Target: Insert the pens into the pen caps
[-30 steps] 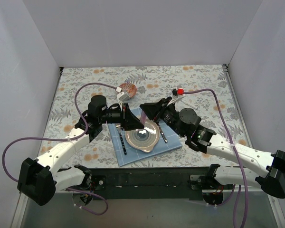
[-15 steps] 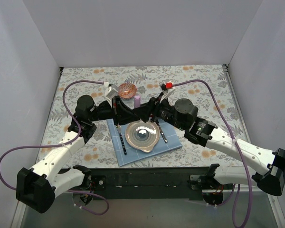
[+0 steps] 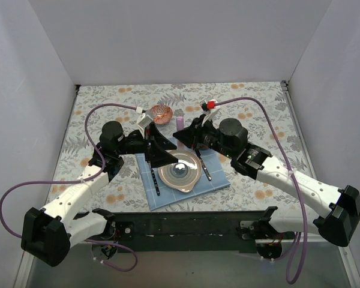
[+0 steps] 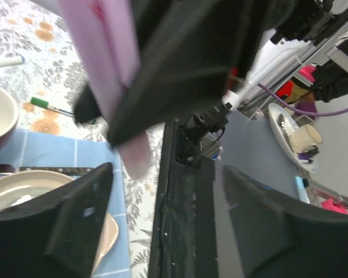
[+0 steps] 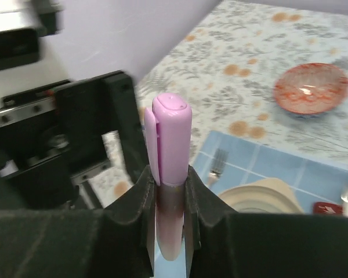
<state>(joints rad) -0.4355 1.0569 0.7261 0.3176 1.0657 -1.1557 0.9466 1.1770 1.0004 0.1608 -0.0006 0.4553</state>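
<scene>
Right gripper [image 5: 169,174]: clamped on the barrel of the pink pen [image 5: 171,231], which stood upright with its cap end up.
Left gripper [image 4: 165,171]: fingers stood apart with nothing between them, just beside the pen.
Pen location: held in the air between the two grippers, above the far edge of the blue mat [image 3: 153,198].
Cap [image 5: 171,127]: a lilac cap with a clip sat on the top end. You could not tell whether it was fully home.
Step in hand: judged to be carrying the capped pen off to lay it down. You needed to keep the right grip firm, keep the left fingers open and clear, and carry the pen away to lay it down.
Green-ended pen [image 4: 40,102]: lay on the floral cloth, well apart.
Writing: none was legible to you.
</scene>
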